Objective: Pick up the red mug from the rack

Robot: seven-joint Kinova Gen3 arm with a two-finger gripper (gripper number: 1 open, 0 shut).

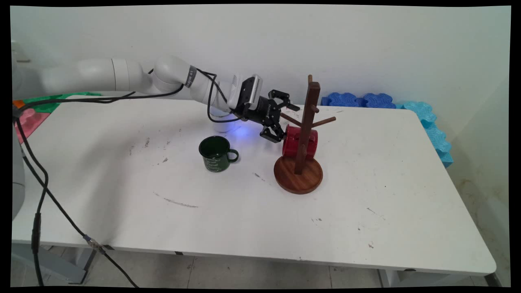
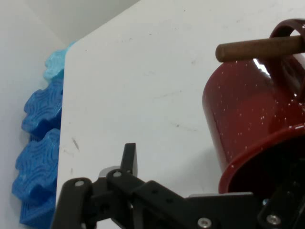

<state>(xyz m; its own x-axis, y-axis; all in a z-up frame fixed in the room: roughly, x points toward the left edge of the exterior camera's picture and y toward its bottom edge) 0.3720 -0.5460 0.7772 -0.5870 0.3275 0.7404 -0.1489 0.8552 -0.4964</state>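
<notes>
My claw (image 1: 285, 122) hangs open beside the red mug (image 1: 294, 141), which hangs on the wooden mug tree (image 1: 303, 138) toward the bench's (image 1: 244, 219) far edge. A careless swing could knock that mug off its peg.

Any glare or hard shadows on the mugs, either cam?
Hand view: white specular streaks on the red mug's glossy side, just under the wooden peg. Main view: diffuse light, only a faint soft shadow on the table left of the green mug, which shows no strong glare.
</notes>
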